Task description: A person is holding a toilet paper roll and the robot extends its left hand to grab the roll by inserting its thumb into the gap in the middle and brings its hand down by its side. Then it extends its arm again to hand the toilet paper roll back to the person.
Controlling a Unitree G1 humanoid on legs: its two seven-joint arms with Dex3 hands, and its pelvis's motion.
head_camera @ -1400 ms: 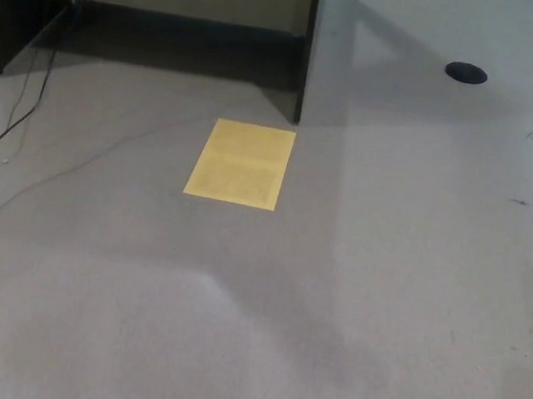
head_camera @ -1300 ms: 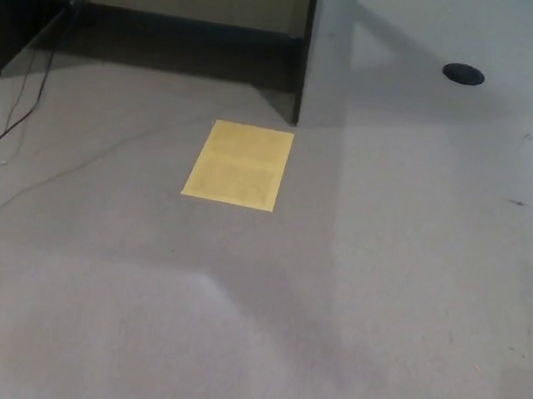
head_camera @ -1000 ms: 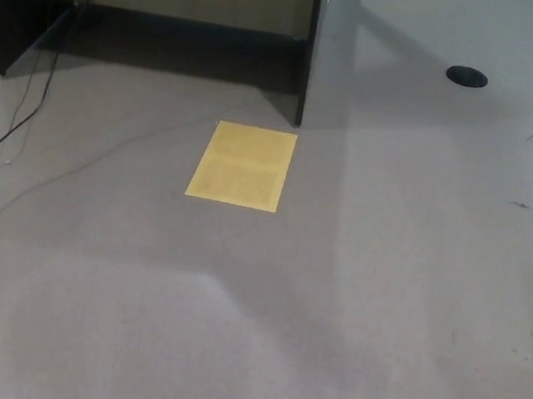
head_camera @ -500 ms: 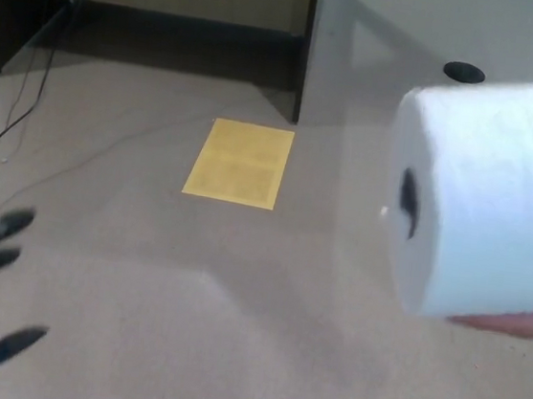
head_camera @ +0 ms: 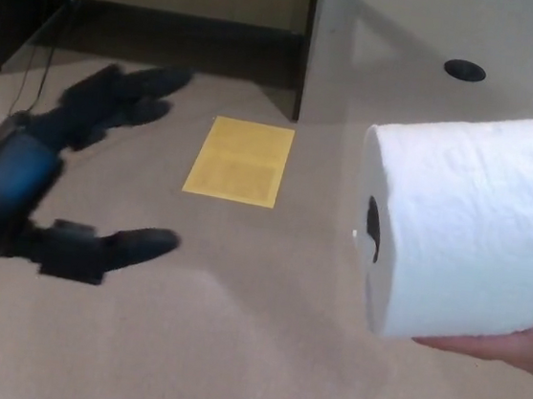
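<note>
One toilet paper roll [head_camera: 466, 227] rested on a person's hand [head_camera: 510, 345] at the right of the head view, its dark centre hole facing left toward the single robot hand [head_camera: 53, 175] in view, the left one. That robot hand was released and holding nothing, two fingers [head_camera: 129, 92] spread away from the thumb [head_camera: 112, 245], well apart from the roll. On the floor [head_camera: 232, 330] lay one yellow sheet [head_camera: 240, 161] and one dark round spot [head_camera: 464, 70], beside a dark panel [head_camera: 307, 45] and cables [head_camera: 41, 68].
</note>
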